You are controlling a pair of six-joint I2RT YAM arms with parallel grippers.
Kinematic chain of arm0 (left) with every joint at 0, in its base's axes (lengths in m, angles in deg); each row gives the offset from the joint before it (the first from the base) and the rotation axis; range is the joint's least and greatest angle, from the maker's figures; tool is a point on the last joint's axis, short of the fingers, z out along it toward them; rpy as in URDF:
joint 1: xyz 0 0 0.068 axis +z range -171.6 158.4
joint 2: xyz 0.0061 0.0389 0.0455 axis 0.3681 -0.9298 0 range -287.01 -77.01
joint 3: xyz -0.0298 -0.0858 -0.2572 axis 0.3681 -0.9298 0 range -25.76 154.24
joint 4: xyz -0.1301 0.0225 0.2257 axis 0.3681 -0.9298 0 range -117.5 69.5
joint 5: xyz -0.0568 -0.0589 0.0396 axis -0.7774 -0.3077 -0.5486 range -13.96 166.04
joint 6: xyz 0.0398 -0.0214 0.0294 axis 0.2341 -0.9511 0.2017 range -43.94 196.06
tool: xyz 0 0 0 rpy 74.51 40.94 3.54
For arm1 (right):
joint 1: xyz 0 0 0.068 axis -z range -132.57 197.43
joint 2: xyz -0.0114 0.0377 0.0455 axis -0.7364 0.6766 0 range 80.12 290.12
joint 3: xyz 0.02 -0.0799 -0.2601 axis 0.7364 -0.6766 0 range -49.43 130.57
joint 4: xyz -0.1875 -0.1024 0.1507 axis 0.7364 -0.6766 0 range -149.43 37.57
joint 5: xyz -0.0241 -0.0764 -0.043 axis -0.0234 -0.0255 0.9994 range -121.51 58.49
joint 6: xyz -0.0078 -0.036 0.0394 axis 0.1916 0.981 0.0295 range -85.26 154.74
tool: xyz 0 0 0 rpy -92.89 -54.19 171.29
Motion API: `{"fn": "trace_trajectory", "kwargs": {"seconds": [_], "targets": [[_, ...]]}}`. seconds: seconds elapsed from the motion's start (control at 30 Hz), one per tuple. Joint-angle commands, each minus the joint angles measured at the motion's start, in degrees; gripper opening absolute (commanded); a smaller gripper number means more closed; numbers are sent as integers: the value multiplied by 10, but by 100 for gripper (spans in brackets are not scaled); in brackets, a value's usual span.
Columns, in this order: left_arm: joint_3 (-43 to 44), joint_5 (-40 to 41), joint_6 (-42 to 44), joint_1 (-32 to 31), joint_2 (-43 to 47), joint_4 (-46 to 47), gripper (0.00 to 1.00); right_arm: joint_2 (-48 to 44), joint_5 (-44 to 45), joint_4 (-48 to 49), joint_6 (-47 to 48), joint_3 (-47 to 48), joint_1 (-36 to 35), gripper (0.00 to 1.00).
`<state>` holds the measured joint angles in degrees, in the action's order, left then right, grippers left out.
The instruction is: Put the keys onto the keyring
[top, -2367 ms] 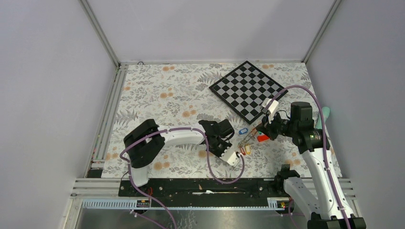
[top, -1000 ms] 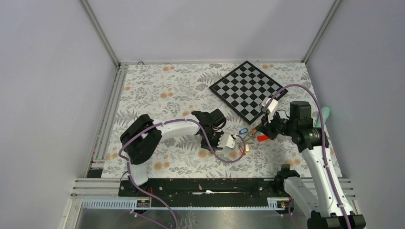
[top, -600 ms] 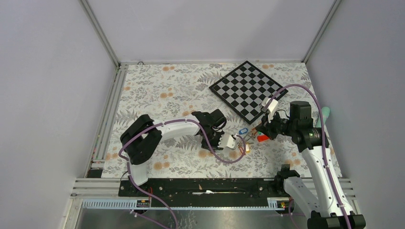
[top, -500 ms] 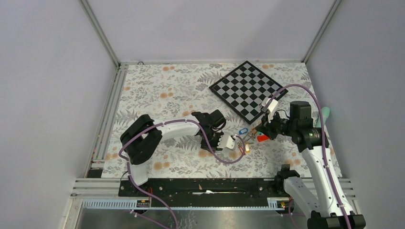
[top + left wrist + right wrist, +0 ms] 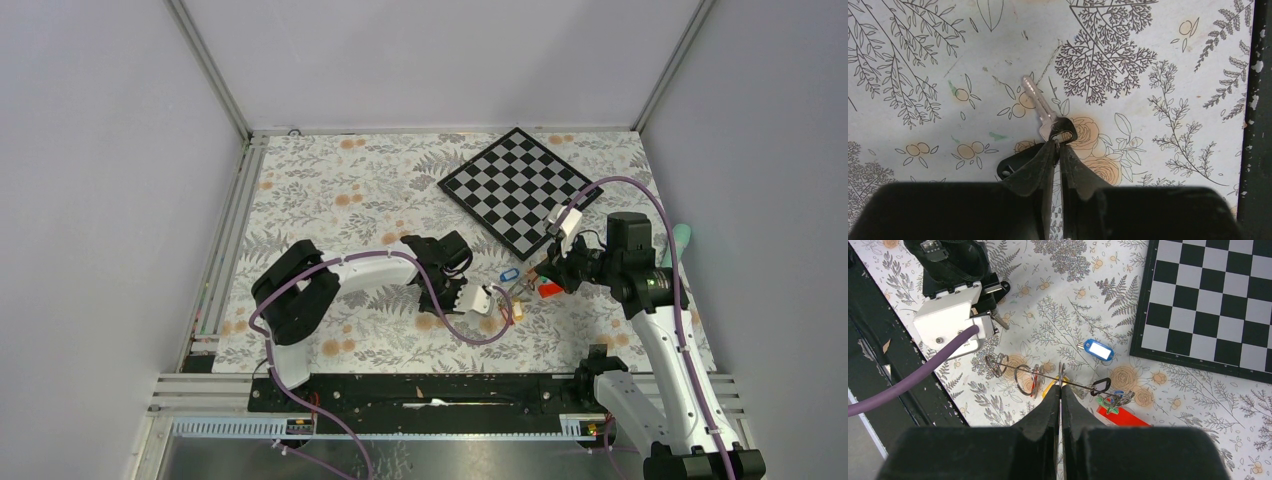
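Note:
My left gripper point(image 5: 1058, 144) is shut on the small split ring of a silver key point(image 5: 1039, 105) with a black head. Its black oval tag point(image 5: 1009, 168) pokes out left of the fingers, close above the floral cloth. In the top view this gripper point(image 5: 497, 304) sits just left of the key cluster. My right gripper point(image 5: 1060, 385) is shut on the keyring point(image 5: 1061, 371), seen edge-on as a thin metal ring. A thin wire crosses it, carrying ring coils point(image 5: 1024, 379), a red tag, a yellow tag point(image 5: 1052, 387) and a green tag point(image 5: 1110, 402). A blue key point(image 5: 1097, 350) tag lies loose.
A plain red oblong block point(image 5: 1122, 417) lies under the green tag. The black-and-white chequered board point(image 5: 518, 188) lies at the back right. The left wrist's white camera housing point(image 5: 952, 316) and purple cable point(image 5: 893, 390) are close to the cluster. A black rail point(image 5: 430, 392) runs along the near edge.
Since 2.4 s ago my left wrist has turned and moved slightly away from the near edge. Over the last second it shifted only slightly. My right arm has not moved.

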<state>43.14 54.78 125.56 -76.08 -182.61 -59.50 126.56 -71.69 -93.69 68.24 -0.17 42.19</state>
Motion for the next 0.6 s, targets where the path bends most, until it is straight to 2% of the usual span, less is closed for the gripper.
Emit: {"fn": "trace_trajectory", "kwargs": {"seconds": [0.0,0.17,0.57], "targets": [[12,1,1,-2,8,6,10,-5,-24,24,-8,1,3,0],[12,-3,0,-2,10,6,0,-3,-26,24,-8,3,3,0],[7,7,12,-2,58,6,0,9,-34,17,3,16,4,0]]}}
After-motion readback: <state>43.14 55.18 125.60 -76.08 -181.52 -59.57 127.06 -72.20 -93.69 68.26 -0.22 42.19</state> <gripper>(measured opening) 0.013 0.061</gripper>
